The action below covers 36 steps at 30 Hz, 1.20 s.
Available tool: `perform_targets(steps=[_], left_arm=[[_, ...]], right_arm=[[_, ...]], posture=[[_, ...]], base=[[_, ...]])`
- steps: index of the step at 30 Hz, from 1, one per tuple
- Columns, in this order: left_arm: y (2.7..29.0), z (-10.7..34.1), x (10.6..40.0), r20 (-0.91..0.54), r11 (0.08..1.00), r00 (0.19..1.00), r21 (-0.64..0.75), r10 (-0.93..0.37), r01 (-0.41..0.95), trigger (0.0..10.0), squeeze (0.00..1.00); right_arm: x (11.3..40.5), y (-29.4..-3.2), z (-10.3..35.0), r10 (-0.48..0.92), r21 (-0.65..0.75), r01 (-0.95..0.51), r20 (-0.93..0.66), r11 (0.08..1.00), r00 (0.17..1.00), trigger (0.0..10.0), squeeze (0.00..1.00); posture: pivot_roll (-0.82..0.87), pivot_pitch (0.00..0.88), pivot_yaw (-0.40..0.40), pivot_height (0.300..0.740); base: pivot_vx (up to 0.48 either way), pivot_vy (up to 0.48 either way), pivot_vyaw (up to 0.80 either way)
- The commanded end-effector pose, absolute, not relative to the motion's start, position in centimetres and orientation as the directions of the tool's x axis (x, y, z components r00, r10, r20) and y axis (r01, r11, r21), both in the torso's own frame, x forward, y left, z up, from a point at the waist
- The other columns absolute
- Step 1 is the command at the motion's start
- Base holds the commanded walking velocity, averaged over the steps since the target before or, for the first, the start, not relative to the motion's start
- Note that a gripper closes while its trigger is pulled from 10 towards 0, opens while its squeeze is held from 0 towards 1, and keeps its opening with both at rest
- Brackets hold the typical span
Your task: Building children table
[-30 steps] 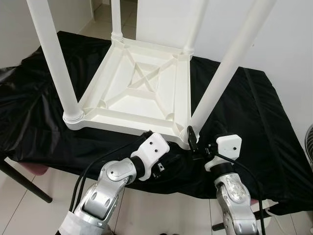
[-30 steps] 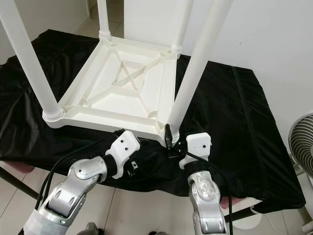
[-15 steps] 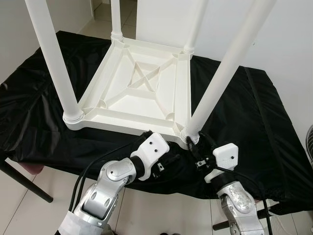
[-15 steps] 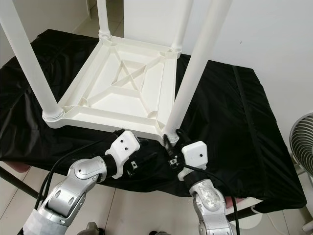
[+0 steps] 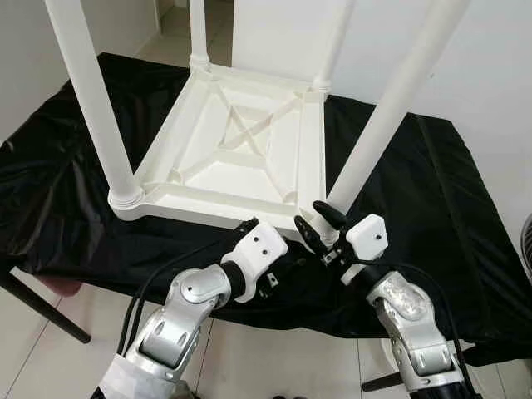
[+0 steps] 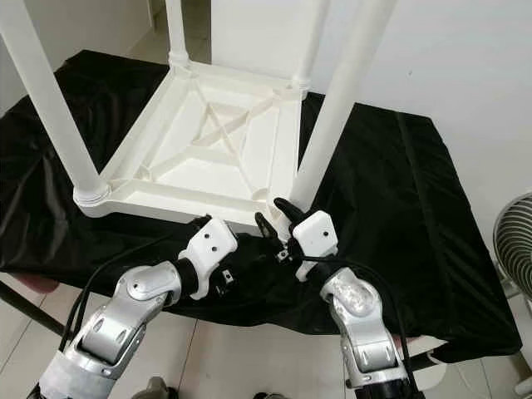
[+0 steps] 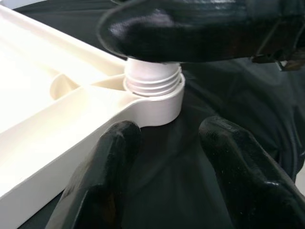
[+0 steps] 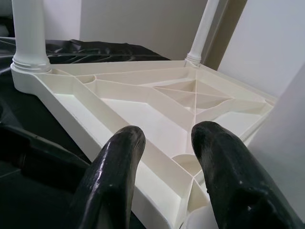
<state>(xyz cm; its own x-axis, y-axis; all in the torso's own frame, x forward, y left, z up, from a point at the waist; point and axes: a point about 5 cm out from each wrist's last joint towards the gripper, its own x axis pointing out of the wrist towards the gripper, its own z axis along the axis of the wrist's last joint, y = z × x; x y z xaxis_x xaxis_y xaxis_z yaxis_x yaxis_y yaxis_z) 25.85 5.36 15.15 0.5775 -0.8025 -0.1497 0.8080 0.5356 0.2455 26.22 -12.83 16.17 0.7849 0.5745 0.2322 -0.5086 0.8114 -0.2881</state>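
Note:
The white children's table (image 5: 208, 199) lies upside down on a black cloth (image 5: 432, 183), its legs pointing up. The near right leg (image 5: 374, 133) stands in its corner socket (image 7: 155, 90), threads showing at its base. My right gripper (image 5: 318, 226) is open at the foot of that leg, on its near, outer side, and one black finger (image 7: 190, 28) crosses just above the socket. The right wrist view looks between its open fingers (image 8: 114, 176) over the ribbed underside. My left gripper (image 7: 171, 157) is open, low on the cloth before the same corner, touching nothing.
The cloth-covered bench ends just before my arms, with tiled floor (image 5: 274, 366) below. A dark bench leg (image 5: 33, 307) slants at the lower left. A white wall (image 5: 499, 66) stands to the right, and a fan (image 6: 515, 241) sits at the right edge.
My right gripper has swung from the right side of the near right leg's base leftward, and its fingers now point in over the table corner. The left arm has stayed put.

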Motion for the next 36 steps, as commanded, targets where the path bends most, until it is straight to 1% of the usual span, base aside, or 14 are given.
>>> perform_targets(steps=[1,5,7,9,14,17,20,21,23,25,27,30,35,36], left_arm=[[5.5,14.8,26.1,-0.152,0.569,0.611,0.246,-0.777,0.784,10.0,0.0],[5.8,14.9,26.4,-0.151,0.588,0.63,0.249,-0.762,0.77,10.0,0.0],[6.1,14.8,26.5,-0.153,0.601,0.645,0.253,-0.748,0.758,10.0,0.0],[6.2,14.8,26.7,-0.152,0.61,0.654,0.254,-0.741,0.751,10.0,0.0],[6.5,15.0,27.2,-0.142,0.624,0.667,0.254,-0.732,0.739,10.0,0.0],[6.6,15.4,27.7,-0.127,0.636,0.676,0.252,-0.726,0.73,10.0,0.0],[6.7,15.5,28.0,-0.123,0.646,0.686,0.251,-0.717,0.721,10.0,0.0],[7.4,15.8,28.9,-0.1,0.693,0.73,0.248,-0.676,0.677,10.0,0.0],[7.4,15.8,28.9,-0.1,0.693,0.73,0.248,-0.676,0.677,10.0,0.0],[7.8,15.9,29.5,-0.092,0.715,0.751,0.25,-0.654,0.653,10.0,0.0],[7.8,15.9,29.5,-0.092,0.715,0.751,0.25,-0.654,0.653,10.0,0.0],[8.4,16.1,29.9,-0.09,0.719,0.759,0.265,-0.645,0.643,10.0,0.0],[8.6,16.1,30.1,-0.089,0.722,0.762,0.266,-0.642,0.639,10.0,0.0],[8.7,16.1,30.1,-0.089,0.722,0.762,0.267,-0.641,0.638,10.0,0.0]], right_arm=[[26.6,-13.3,15.9,0.55,-0.262,-0.494,0.223,0.829,0.805,10.0,0.0],[26.9,-13.8,15.5,0.499,-0.232,-0.452,0.225,0.861,0.837,10.0,0.0],[27.0,-14.8,15.3,0.426,-0.204,-0.385,0.232,0.9,0.874,10.0,0.0],[26.9,-15.0,15.2,0.406,-0.198,-0.366,0.234,0.909,0.883,10.0,0.0],[27.0,-15.5,15.3,0.37,-0.181,-0.333,0.244,0.925,0.896,10.0,0.0],[26.6,-14.6,15.2,0.421,-0.204,-0.379,0.242,0.903,0.874,10.0,0.0],[26.5,-14.4,15.1,0.425,-0.197,-0.384,0.242,0.902,0.872,10.0,0.0],[26.7,-14.6,15.0,0.399,-0.188,-0.361,0.244,0.913,0.884,10.0,0.0],[26.7,-14.6,15.0,0.399,-0.188,-0.361,0.244,0.913,0.884,10.0,0.0],[26.8,-14.9,15.0,0.371,-0.182,-0.334,0.246,0.925,0.895,10.0,0.0],[26.8,-14.9,15.0,0.371,-0.182,-0.334,0.246,0.925,0.895,10.0,0.0],[26.7,-16.2,15.2,0.298,-0.178,-0.258,0.258,0.95,0.919,10.0,0.0],[26.3,-16.6,15.2,0.257,-0.173,-0.217,0.263,0.961,0.93,10.0,0.0],[26.1,-17.0,15.1,0.222,-0.157,-0.185,0.264,0.97,0.939,10.0,0.0]], posture=[[0.14,0.076,-0.101,0.74],[0.14,0.077,-0.103,0.74],[0.14,0.076,-0.104,0.74],[0.14,0.075,-0.101,0.74],[0.13,0.076,-0.095,0.74],[0.12,0.077,-0.092,0.74],[0.12,0.079,-0.093,0.74],[0.13,0.083,-0.096,0.74],[0.13,0.083,-0.096,0.74],[0.13,0.085,-0.1,0.74],[0.13,0.085,-0.1,0.74],[0.12,0.084,-0.1,0.74],[0.12,0.085,-0.098,0.74],[0.12,0.088,-0.097,0.74]], base=[[0.0,0.0,0.0],[0.0,0.0,0.0],[0.0,0.0,0.0],[0.0,0.0,0.0],[0.0,0.0,0.0],[0.0,0.0,0.0],[0.0,0.0,0.0],[0.0,0.0,0.0],[0.0,0.0,0.0],[0.0,0.0,0.0],[0.0,0.0,0.0],[0.0,0.0,0.0],[0.0,0.0,0.0],[0.0,0.0,0.0]])
